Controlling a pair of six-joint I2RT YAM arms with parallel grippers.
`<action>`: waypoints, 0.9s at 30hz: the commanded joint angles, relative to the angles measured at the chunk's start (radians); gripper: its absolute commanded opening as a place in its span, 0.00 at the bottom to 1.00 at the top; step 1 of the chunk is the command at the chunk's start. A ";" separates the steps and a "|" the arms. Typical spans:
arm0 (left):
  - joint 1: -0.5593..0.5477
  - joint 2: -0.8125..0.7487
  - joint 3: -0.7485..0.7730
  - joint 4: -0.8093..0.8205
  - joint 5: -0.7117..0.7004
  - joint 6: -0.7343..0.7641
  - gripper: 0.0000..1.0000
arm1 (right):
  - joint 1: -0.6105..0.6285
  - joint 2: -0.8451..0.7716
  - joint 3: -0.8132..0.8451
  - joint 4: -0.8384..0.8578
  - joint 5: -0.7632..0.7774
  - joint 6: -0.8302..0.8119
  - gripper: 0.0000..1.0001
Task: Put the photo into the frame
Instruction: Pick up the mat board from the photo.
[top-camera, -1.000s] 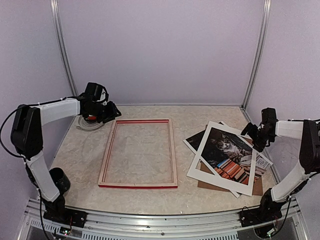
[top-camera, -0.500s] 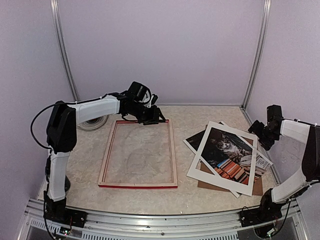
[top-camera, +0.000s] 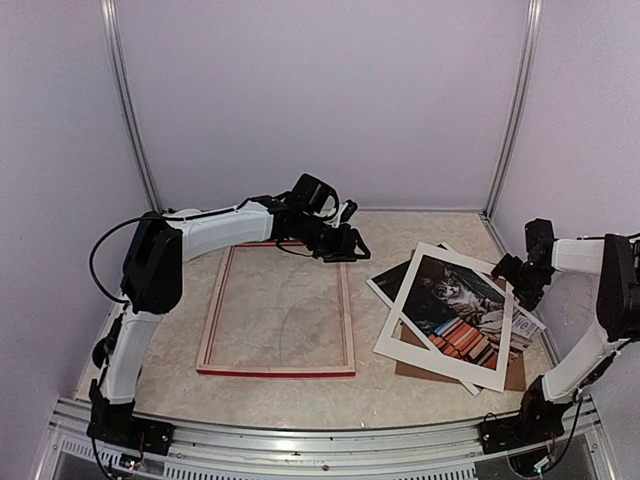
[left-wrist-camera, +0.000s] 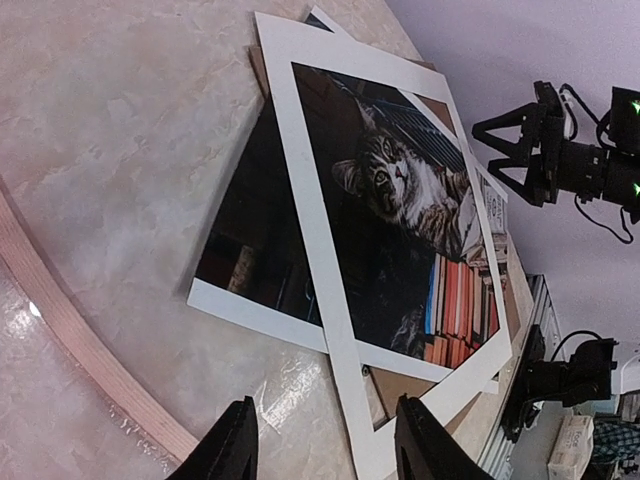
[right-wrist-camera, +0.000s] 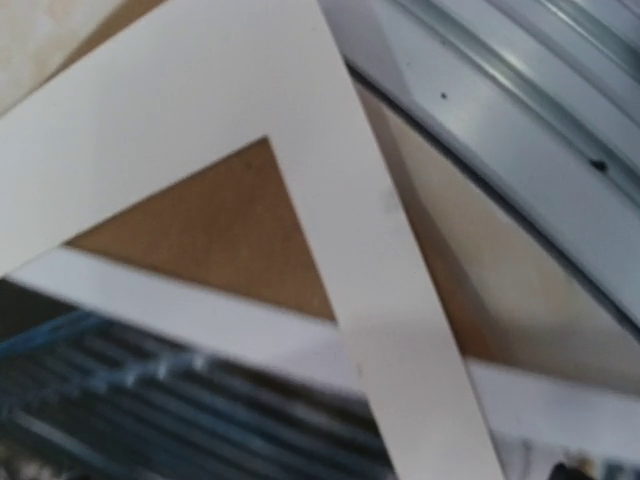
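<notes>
The black left gripper (top-camera: 350, 245) hovers just past the far right corner of the frame, reaching out toward the pile of papers. Its two dark fingers (left-wrist-camera: 228, 452) are parted and hold nothing. Across the table, the black right gripper (top-camera: 508, 272) hangs over the far right edge of that pile, spread wide and likewise empty.

The photo (top-camera: 450, 315), a large rectangular print of a grey tabby cat on stacked books with a white border, lies face up under a loose white mat in the pile at the right. Under it is a plain brown backing board (top-camera: 510, 375).

The frame (top-camera: 346, 300), a large rectangle of pale wood with a red edge showing, lies flat in the middle, well apart from the photo. Bare tabletop shows through it. As I see it, nothing of the task is done yet. The print has yet to be gripped, carried left and laid inside.

The table (top-camera: 300, 400) is pale and mottled like stone. Plain lilac-white walls (top-camera: 320, 100) close it in, with aluminium posts (top-camera: 125, 100) in the far corners and a metal rail (top-camera: 300, 440) along the near edge.
</notes>
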 joint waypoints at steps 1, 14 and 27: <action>-0.018 0.036 0.042 0.015 -0.014 0.001 0.47 | -0.014 0.074 0.063 0.058 0.030 0.000 0.99; -0.091 0.120 0.113 -0.062 -0.151 0.021 0.53 | -0.033 0.225 0.183 0.115 0.089 -0.025 0.99; -0.153 0.174 0.122 -0.078 -0.102 0.040 0.70 | -0.073 0.311 0.273 0.143 0.072 -0.063 0.99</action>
